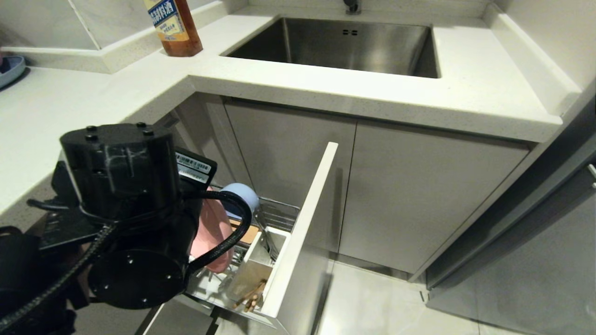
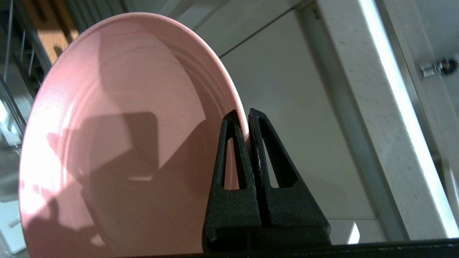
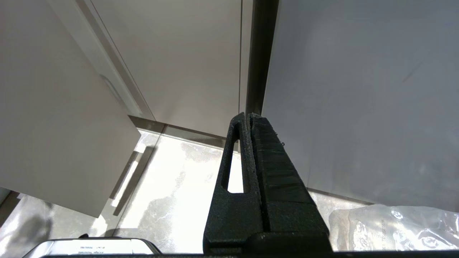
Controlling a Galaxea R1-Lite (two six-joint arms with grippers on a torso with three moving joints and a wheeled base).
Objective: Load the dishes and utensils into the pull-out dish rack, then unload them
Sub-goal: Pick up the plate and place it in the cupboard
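My left gripper (image 2: 245, 118) is shut on the rim of the pale-pink plate (image 2: 118, 143), which stands on edge. From the head camera the left arm (image 1: 121, 209) hides the gripper, and the plate (image 1: 212, 232) shows beside it over the pull-out dish rack (image 1: 279, 216). The light-blue bowl (image 1: 242, 195) sits behind the plate in the rack. Wooden chopsticks (image 1: 251, 295) stick out of the white utensil cup (image 1: 260, 265) by the pale front panel (image 1: 302, 232). My right gripper (image 3: 247, 118) is shut and empty, low over the floor.
The white countertop (image 1: 326, 88) holds a steel sink (image 1: 354, 42) and a brown sauce bottle (image 1: 174, 28). A darker blue plate (image 1: 9, 70) lies at the far left. Closed cabinet doors (image 1: 419, 195) stand right of the rack. A plastic bag (image 3: 394, 225) lies on the floor.
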